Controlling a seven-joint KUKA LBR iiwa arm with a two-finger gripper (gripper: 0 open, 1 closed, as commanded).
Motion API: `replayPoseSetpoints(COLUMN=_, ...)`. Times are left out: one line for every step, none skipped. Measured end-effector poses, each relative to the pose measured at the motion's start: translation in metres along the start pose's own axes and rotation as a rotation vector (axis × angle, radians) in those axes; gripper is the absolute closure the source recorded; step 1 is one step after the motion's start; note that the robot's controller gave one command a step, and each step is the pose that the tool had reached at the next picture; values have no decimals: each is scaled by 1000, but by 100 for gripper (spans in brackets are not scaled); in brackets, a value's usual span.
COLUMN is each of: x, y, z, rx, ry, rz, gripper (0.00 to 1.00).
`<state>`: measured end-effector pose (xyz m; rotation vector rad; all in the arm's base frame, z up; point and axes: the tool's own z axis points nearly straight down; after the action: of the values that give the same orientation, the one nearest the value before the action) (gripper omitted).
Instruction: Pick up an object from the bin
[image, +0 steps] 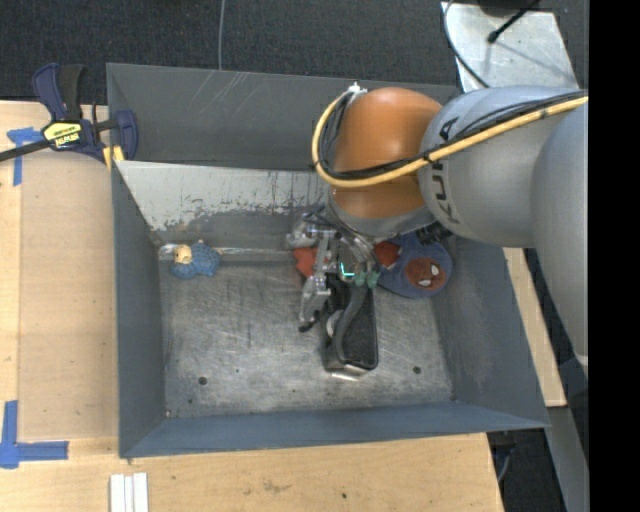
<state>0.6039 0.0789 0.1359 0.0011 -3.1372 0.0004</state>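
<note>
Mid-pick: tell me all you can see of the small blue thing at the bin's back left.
The small blue thing is a lumpy, soft-looking piece with a tan, rounded bit at its left end. It lies on the bin floor at the foot of the sloped back wall, touching no other object, well left of the gripper. Its kind is unclear.

One grey metal bin (140, 300). In it lie one small blue toy (200, 261) with a pale head, one red piece (304, 262), partly hidden, and one round blue thing (398, 283) with a dark red round patch on it. There is also one long black thing (358, 335), whose kind cannot be told.
</note>
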Motion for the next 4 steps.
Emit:
replayPoseSetpoints(x=-11, y=-81, z=43, rx=-3, ry=-18, rz=-87, gripper=0)
replayPoseSetpoints(x=-11, y=-86, z=45, rx=-4, ry=-25, rz=-1, gripper=0)
replayPoseSetpoints(x=-5, y=-77, z=61, rx=-3, ry=-21, rz=209, gripper=0)
replayPoseSetpoints(x=-9, y=-78, z=57, rx=-5, ry=-36, rz=209, gripper=100)
